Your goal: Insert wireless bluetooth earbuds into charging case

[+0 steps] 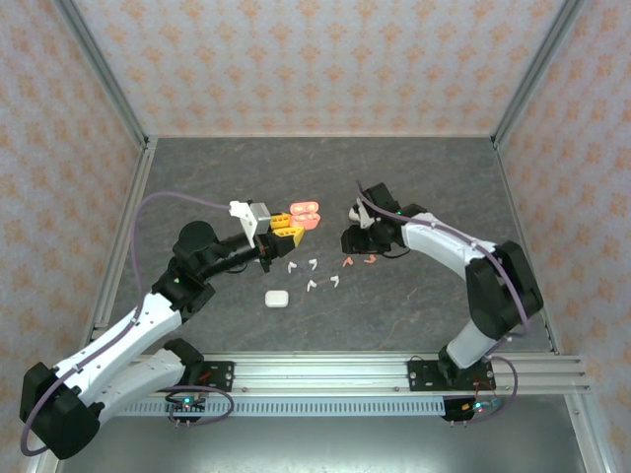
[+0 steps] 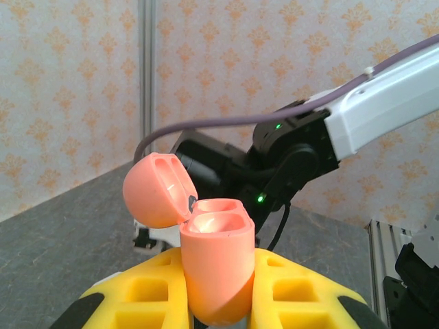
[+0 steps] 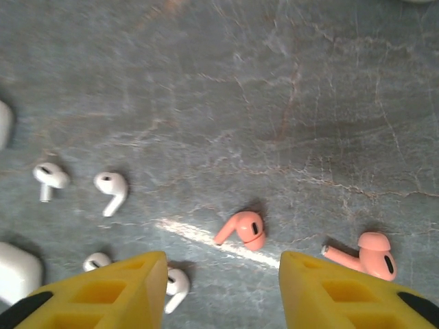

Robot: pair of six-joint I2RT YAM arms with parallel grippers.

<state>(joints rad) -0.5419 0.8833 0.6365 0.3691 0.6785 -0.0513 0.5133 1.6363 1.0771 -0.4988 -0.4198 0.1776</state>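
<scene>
Yellow-fingered, your left gripper (image 2: 218, 291) clamps the open coral case (image 2: 214, 236). Your right gripper (image 3: 223, 291) hangs half open over a coral earbud (image 3: 244, 230) lying on the table (image 3: 274, 103). Pickup looks to be the step, so lower straight and pinch its stem.

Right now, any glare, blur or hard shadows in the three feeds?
Right wrist: a bright glare streak on the table beside a coral earbud; earbuds sharp, shadows soft. Left wrist: coral case crisp, a highlight inside its lid. Top external: even light, white earbuds tiny.
</scene>
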